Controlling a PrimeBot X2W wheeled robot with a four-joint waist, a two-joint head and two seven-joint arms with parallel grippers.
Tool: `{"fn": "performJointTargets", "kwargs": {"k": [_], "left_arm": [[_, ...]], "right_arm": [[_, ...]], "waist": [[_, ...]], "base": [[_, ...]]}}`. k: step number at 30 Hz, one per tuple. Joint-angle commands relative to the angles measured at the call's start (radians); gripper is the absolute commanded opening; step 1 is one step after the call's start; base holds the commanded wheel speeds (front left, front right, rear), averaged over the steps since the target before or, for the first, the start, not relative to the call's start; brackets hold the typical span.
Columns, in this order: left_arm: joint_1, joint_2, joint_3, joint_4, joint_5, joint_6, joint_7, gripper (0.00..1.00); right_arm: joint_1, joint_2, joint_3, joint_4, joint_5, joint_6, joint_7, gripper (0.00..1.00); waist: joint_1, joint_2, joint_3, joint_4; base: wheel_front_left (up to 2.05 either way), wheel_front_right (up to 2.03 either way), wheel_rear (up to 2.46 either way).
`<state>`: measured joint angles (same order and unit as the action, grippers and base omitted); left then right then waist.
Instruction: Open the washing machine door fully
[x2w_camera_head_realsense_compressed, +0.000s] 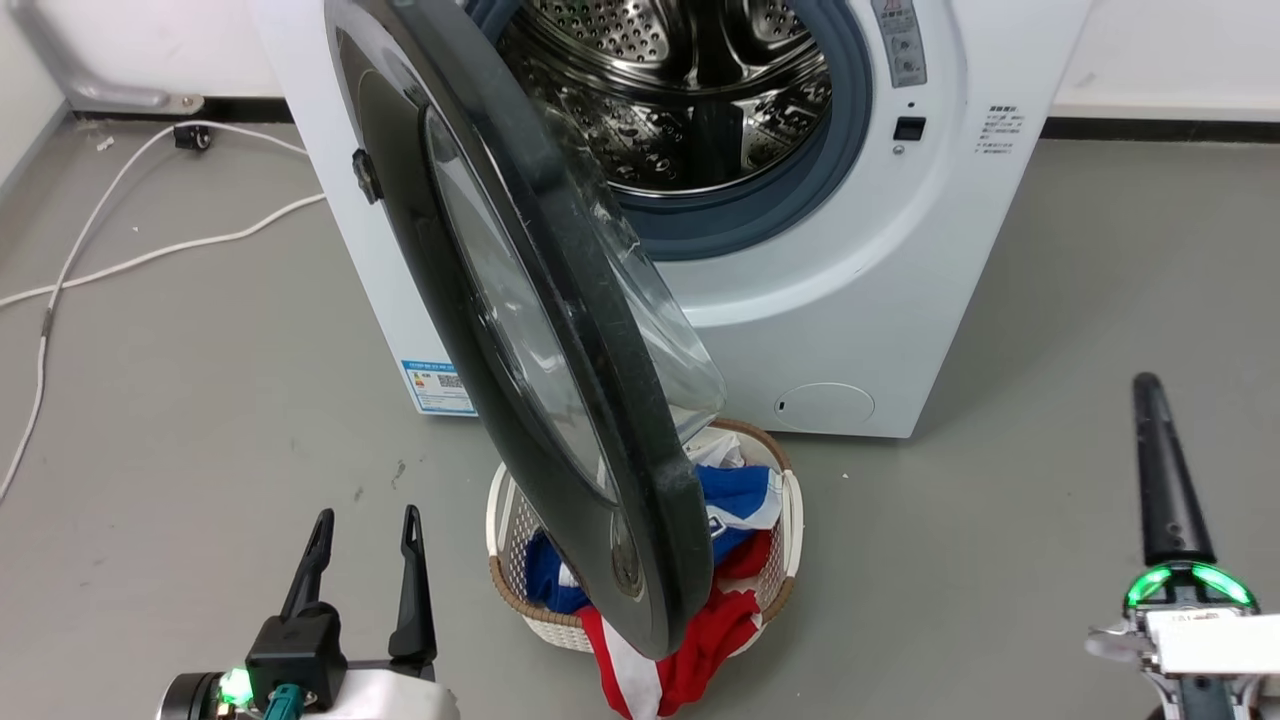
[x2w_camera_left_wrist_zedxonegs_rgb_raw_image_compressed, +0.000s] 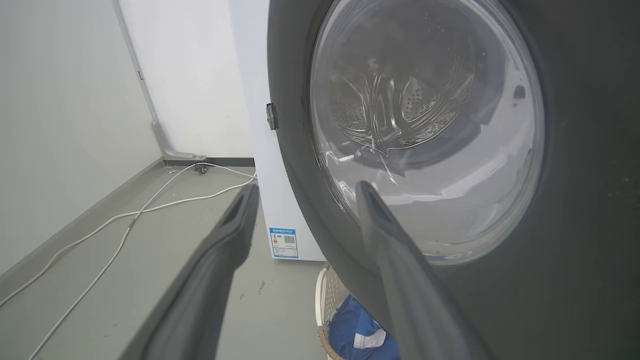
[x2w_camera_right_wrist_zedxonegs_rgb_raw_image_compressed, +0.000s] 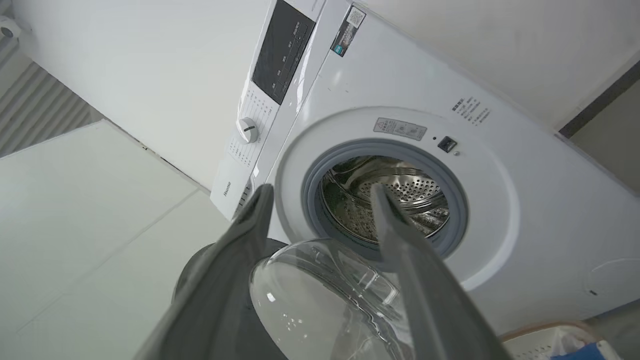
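Step now: the door (x2w_camera_head_realsense_compressed: 520, 330) is part way open. It sticks out from the washing machine (x2w_camera_head_realsense_compressed: 850, 300) toward the robot, out over the laundry basket (x2w_camera_head_realsense_compressed: 790, 520).
Where the door is: it hangs on the machine's left side, and its free edge is low, over the clothes (x2w_camera_head_realsense_compressed: 735, 500) in the basket.
Left gripper (x2w_camera_head_realsense_compressed: 365, 530): its two fingers are spread apart and hold nothing. It sits near the door's outer face, not touching it.
Right gripper (x2w_camera_head_realsense_compressed: 1160, 450): it is well off to the right. In the right wrist view its fingers are apart and empty.
Next move: I think the door must swing more to the left, so a gripper needs to push or hook its edge.
Count: one washing machine, one door, one basket, two grippers, two white cables (x2w_camera_head_realsense_compressed: 130, 255) on the floor.
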<state>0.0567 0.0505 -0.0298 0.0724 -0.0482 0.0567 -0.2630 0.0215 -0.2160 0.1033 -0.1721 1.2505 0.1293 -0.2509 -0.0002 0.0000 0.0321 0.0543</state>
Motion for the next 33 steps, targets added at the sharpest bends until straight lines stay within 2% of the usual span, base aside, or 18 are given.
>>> {"fn": "performJointTargets", "kwargs": {"k": [1, 3, 6, 9, 15, 23, 33], "left_arm": [[0.008, 0.000, 0.003, 0.000, 0.002, -0.002, -0.003, 1.00], [0.012, 0.000, 0.006, 0.000, 0.003, -0.003, -0.003, 1.00], [0.017, 0.000, 0.007, -0.001, 0.004, -0.004, -0.003, 1.00], [0.020, 0.000, 0.007, -0.003, 0.006, -0.005, -0.003, 1.00], [0.015, 0.000, 0.000, -0.004, 0.003, -0.005, -0.003, 1.00], [0.008, 0.000, -0.004, -0.006, 0.000, 0.002, -0.003, 1.00], [0.019, 0.000, -0.006, -0.009, 0.005, 0.005, -0.003, 1.00]], "right_arm": [[0.016, 0.002, -0.013, 0.001, -0.029, 0.003, -0.007, 1.00], [0.025, 0.007, -0.059, 0.004, -0.144, 0.003, -0.013, 1.00], [0.033, 0.038, -0.115, -0.013, -0.403, 0.003, -0.013, 1.00], [0.047, 0.042, -0.102, -0.044, -0.664, 0.002, -0.014, 1.00], [0.086, 0.072, -0.063, -0.020, -0.966, 0.001, -0.014, 1.00], [0.128, 0.131, -0.113, 0.084, -1.115, 0.001, -0.014, 1.00], [0.166, 0.160, -0.137, 0.137, -1.146, 0.001, -0.014, 1.00]], "waist": [[0.0002, 0.0000, -0.005, -0.004], [0.0002, 0.0000, -0.010, -0.007], [0.0002, 0.0000, -0.014, -0.010], [0.0002, 0.0000, -0.016, -0.011], [0.0002, 0.0000, -0.012, -0.008], [0.0002, 0.0000, -0.004, 0.000], [0.0002, 0.0000, -0.007, 0.003]], "base": [[0.00, 0.00, 0.00], [0.00, 0.00, 0.00], [0.00, 0.00, 0.00], [0.00, 0.00, 0.00], [0.00, 0.00, 0.00], [0.00, 0.00, 0.00], [0.00, 0.00, 0.00]]}}
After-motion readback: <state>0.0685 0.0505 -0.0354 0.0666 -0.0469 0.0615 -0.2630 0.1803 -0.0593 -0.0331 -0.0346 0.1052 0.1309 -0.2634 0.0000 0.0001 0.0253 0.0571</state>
